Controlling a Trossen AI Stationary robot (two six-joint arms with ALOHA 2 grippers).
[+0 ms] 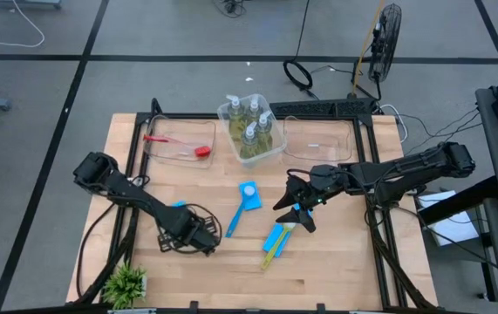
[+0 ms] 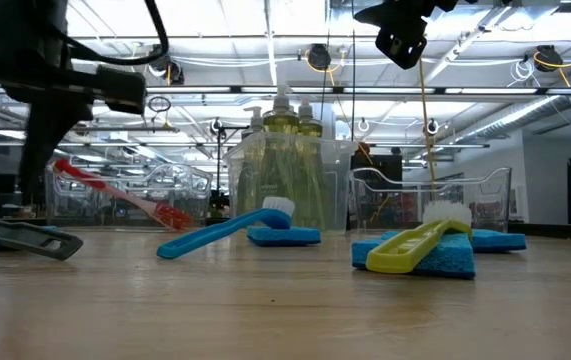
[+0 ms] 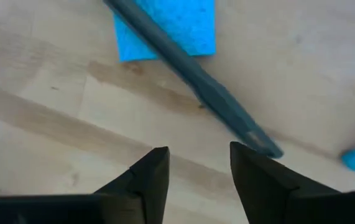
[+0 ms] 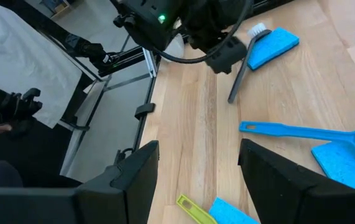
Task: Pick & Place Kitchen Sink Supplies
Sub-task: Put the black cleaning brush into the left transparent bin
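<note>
**Q:** Left gripper [image 3: 199, 177] first: where is it, and what are its fingers doing?

**A:** It hangs low over the front-left part of the wooden table [image 1: 344, 270]. Its two dark fingers stand apart with bare wood between them; nothing is grasped. Just beyond the tips lies the black brush [image 3: 189, 78], its handle slanting across a blue sponge [image 3: 186, 25].

**Q:** And the right gripper [image 4: 199, 171]?

**A:** It is raised above the table's middle-right, fingers spread and empty. Below it lie a yellow-green brush [image 1: 275, 247] resting on a second blue sponge and, behind them, a third sponge.

**Q:** Where are the other supplies?

**A:** The blue brush [image 1: 238, 212] lies near the centre, its head on a fourth sponge [image 1: 249, 195]. Four soap bottles [image 1: 250, 122] stand together in the middle clear bin [image 1: 228, 110] at the back edge. The red brush [image 1: 177, 144] lies in the left bin [image 1: 209, 131]; the right bin [image 1: 318, 139] holds no supplies.

**Q:** How much open room is there?

**A:** Bare wood runs along the front edge and the right side. A potted plant [image 1: 126, 283] sits at the front-left corner, close to the left arm.
</note>
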